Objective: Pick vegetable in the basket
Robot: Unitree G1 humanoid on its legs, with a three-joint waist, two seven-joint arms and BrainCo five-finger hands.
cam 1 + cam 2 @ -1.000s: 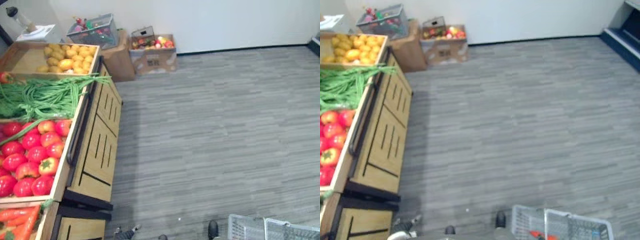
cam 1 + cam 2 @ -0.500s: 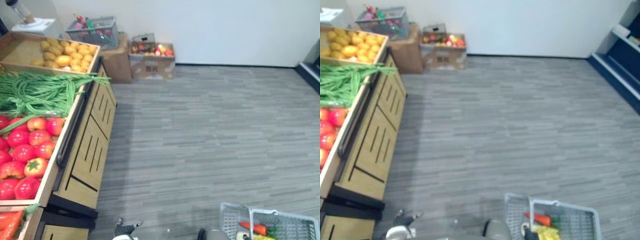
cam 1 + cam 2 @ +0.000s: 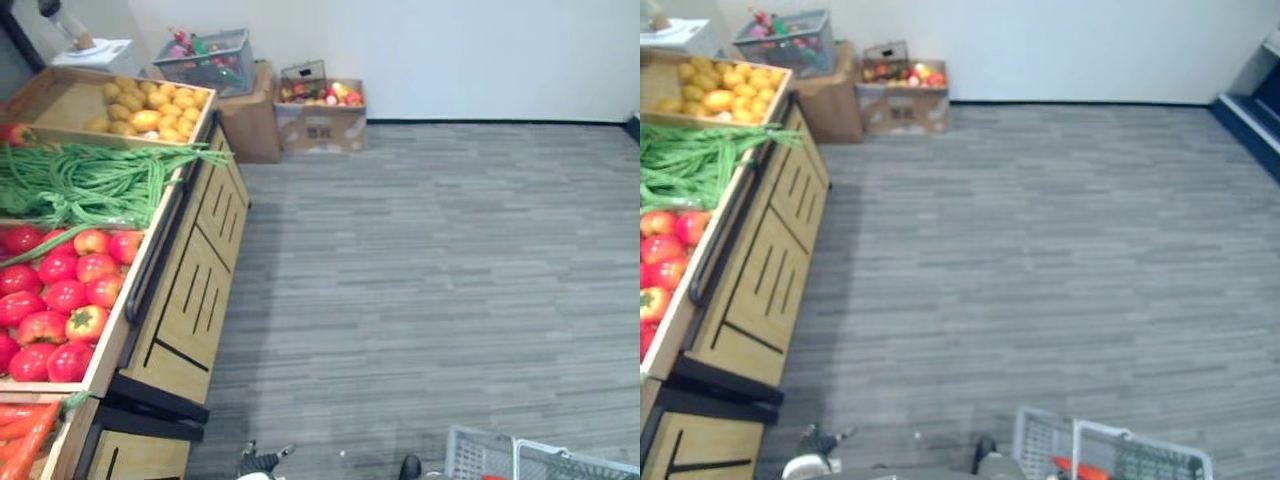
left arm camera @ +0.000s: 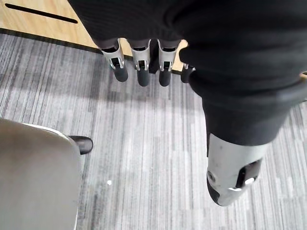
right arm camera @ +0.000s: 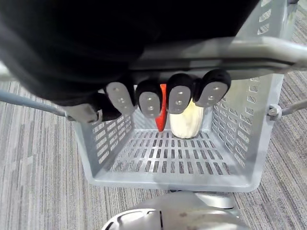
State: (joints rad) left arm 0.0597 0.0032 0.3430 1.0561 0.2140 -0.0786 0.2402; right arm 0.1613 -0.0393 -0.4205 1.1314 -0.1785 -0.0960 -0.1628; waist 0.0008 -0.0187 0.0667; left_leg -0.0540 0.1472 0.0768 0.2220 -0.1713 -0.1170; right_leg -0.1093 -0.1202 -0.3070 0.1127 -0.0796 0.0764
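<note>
My right hand (image 5: 148,98) is shut round the grey handle (image 5: 216,52) of a grey plastic basket (image 5: 168,163), which hangs low over the carpet at my right (image 3: 1110,455). An orange carrot (image 5: 161,112) and a pale vegetable (image 5: 184,122) lie in the basket. My left hand (image 4: 142,62) hangs open and holds nothing, its fingers straight above the floor beside the wooden stand (image 3: 190,290). On that stand at my left lie potatoes (image 3: 150,105), green beans (image 3: 90,180), red tomatoes (image 3: 60,300) and carrots (image 3: 25,440).
Against the far wall stand cardboard boxes (image 3: 320,115) with produce and a wire basket (image 3: 205,60) on top of one. A dark blue shelf (image 3: 1255,110) runs along the right. Grey carpet (image 3: 430,280) stretches ahead.
The whole picture has swung back towards the stand and tilted up, so the camera moved. The basket shows lower at the bottom edge. The produce has not shifted.
</note>
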